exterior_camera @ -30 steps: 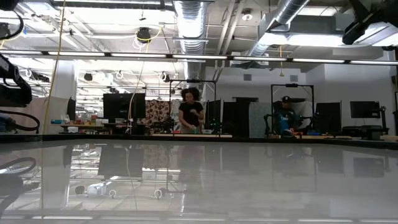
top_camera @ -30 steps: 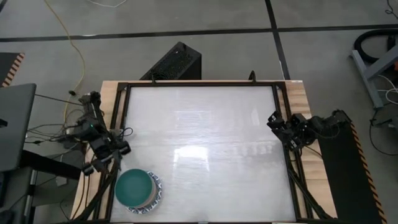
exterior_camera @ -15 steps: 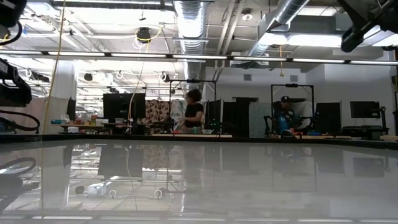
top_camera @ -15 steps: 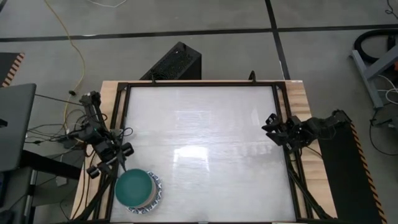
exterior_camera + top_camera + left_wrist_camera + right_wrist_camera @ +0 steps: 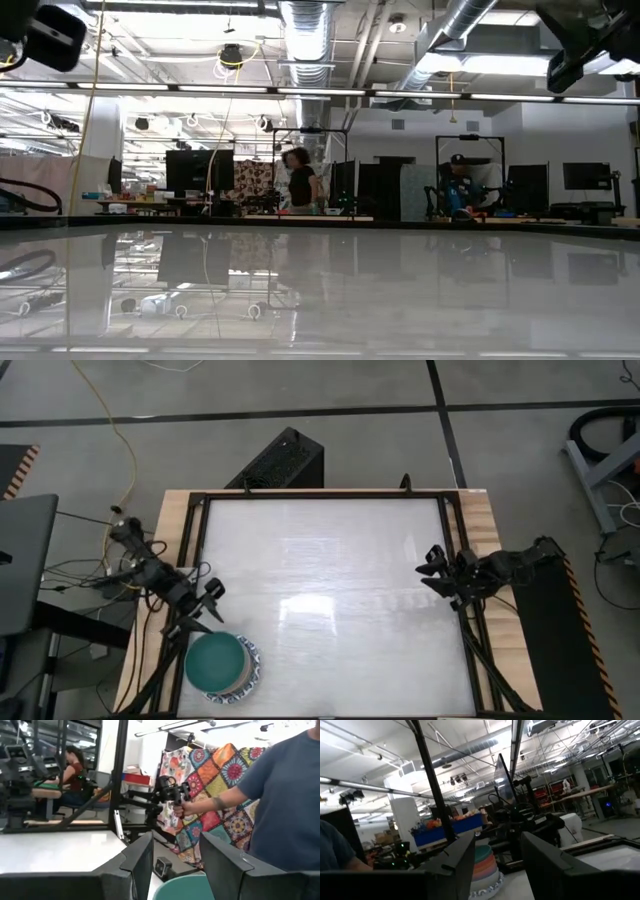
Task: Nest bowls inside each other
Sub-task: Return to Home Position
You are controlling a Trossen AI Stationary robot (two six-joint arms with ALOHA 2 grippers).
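The bowls stand nested in one stack (image 5: 222, 665) at the table's near left corner. A dark green bowl is on top, and a white bowl with a blue-patterned rim (image 5: 250, 672) is at the bottom, resting on the table. The right wrist view shows the stack (image 5: 484, 864) from the side, far off, with orange and pink rims under the green. My left gripper (image 5: 210, 598) hangs open just beyond the stack, by the left edge; the green rim (image 5: 186, 887) shows below its fingers. My right gripper (image 5: 432, 570) hangs open at the right edge, holding nothing.
A black frame (image 5: 320, 495) rims the glossy white table top. A person in a blue shirt (image 5: 285, 805) stands beyond the near left corner, holding a handle device (image 5: 172, 795). In the low view the arms show only at the upper corners (image 5: 55, 30) (image 5: 590, 40).
My left gripper has swung from pointing at the near edge round toward the table's middle, sinking a little, and now hangs just beyond the bowl stack. My right gripper has tipped downward and reaches slightly farther over the table's right edge. The stack has not moved.
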